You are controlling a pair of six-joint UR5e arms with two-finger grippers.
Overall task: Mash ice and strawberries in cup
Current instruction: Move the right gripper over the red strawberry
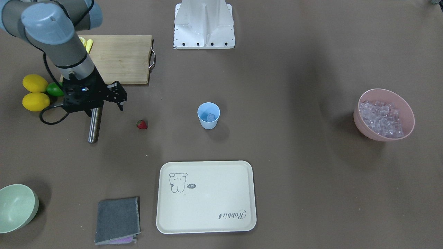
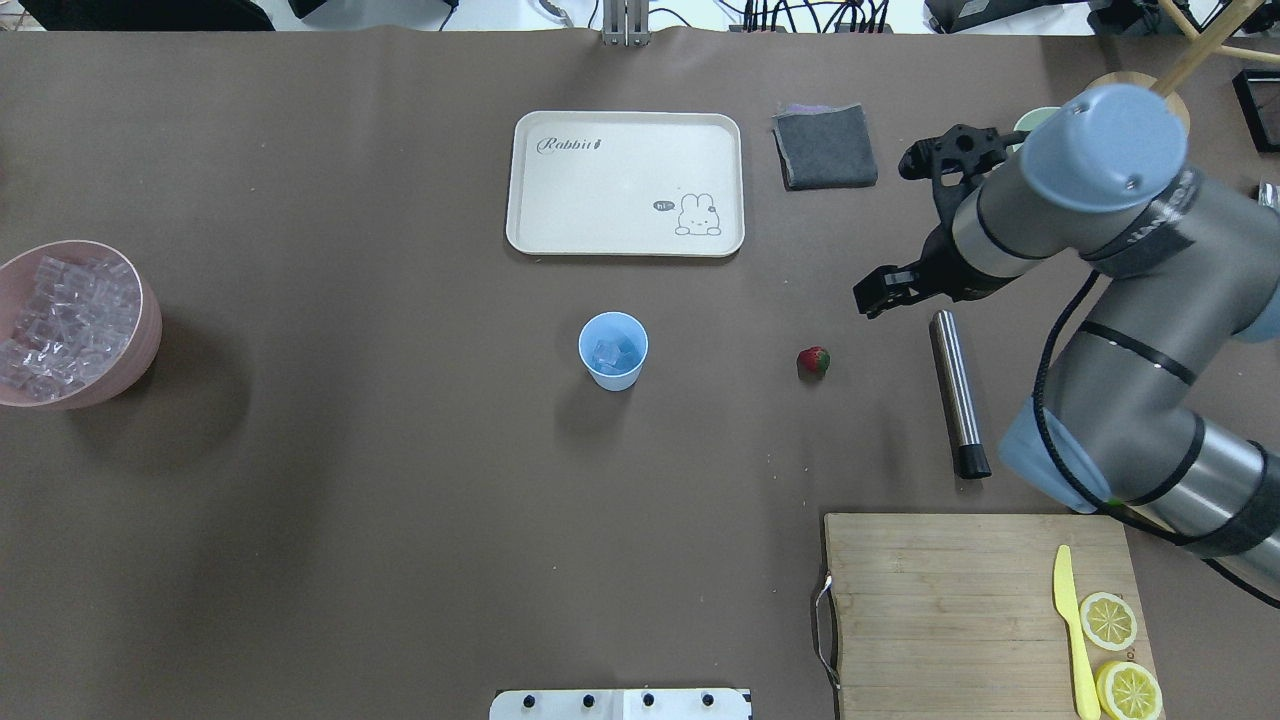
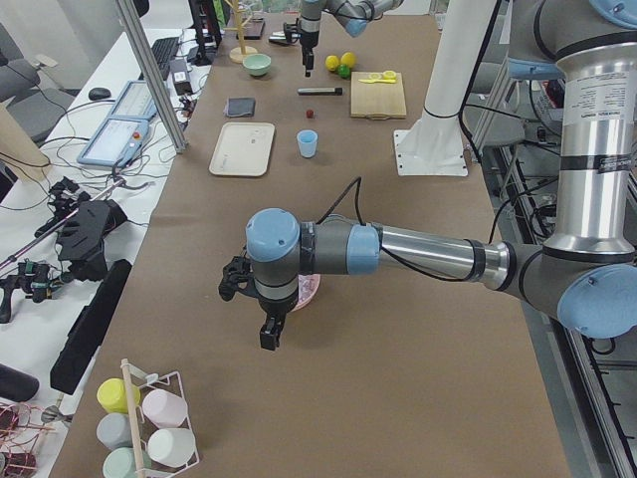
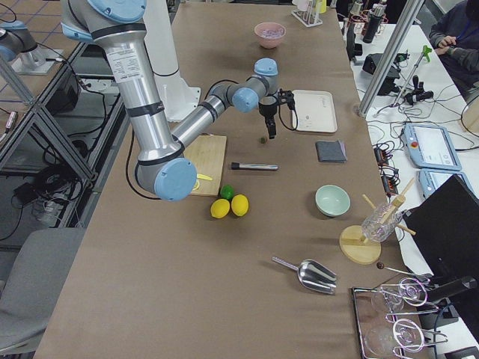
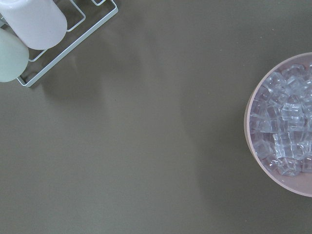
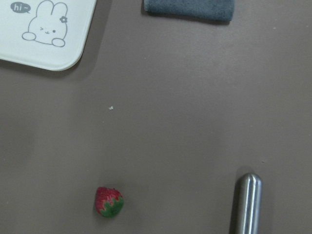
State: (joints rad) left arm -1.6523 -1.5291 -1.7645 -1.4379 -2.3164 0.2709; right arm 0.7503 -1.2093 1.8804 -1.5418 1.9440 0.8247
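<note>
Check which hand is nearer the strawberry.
Right. The right hand hangs just beside the strawberry, near the metal rod. The left hand is at the table's far end, by the pink bowl of ice.

The right arm [image 2: 1120,330] bends over the right end of the desk [image 2: 400,480], its forearm angled toward the far edge. The right tool [image 2: 882,292] points down above the surface, jaws apart, gripping nothing. The left arm [image 3: 428,254] stretches level over the desk's left end. The left tool [image 3: 267,334] hangs downward, and its jaws cannot be read.

The tray [image 2: 600,205] bears "Rabbit" and a "hi" speech bubble.
</note>
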